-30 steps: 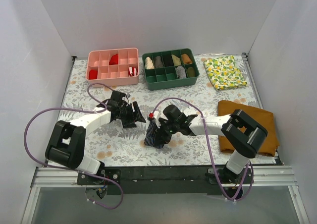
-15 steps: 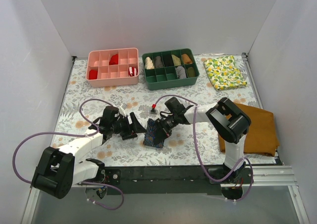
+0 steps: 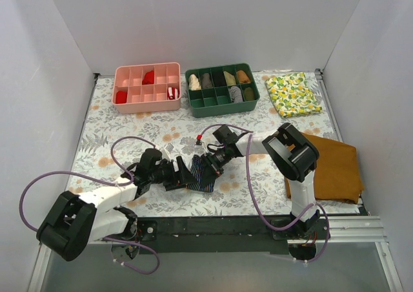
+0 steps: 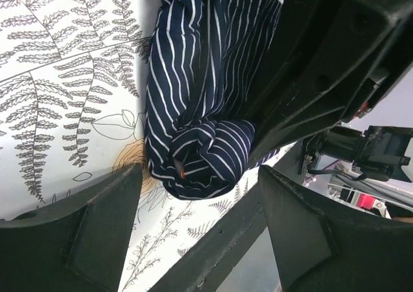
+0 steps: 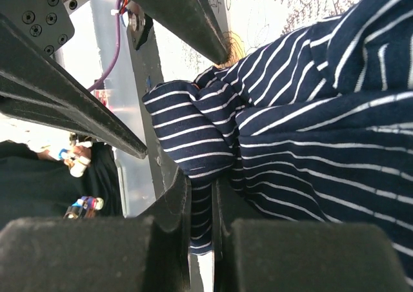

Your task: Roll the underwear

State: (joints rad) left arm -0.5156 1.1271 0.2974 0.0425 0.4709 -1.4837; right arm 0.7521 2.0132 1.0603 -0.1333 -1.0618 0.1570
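The underwear (image 3: 202,174) is a bunched navy striped bundle on the floral table mat, near the front middle. In the left wrist view its rolled end (image 4: 197,143) lies just beyond my two dark fingers (image 4: 97,234). My left gripper (image 3: 185,176) is open at the bundle's left side, and nothing is gripped between its fingers (image 4: 200,224). From the right, my right gripper (image 3: 213,162) is shut on a fold of the underwear (image 5: 303,130). A strip of striped cloth is pinched between its pads (image 5: 201,208).
A pink divided tray (image 3: 147,87) and a green divided tray (image 3: 221,98) with rolled items stand at the back. A lemon-print cloth (image 3: 293,93) lies back right, a mustard-brown cloth (image 3: 335,169) at the right edge. The black front rail (image 3: 213,226) is close in front of the bundle.
My left arm swung down and in from the left to the underwear's left side, and its jaws opened wider. My right gripper kept its hold while the bundle shifted slightly.
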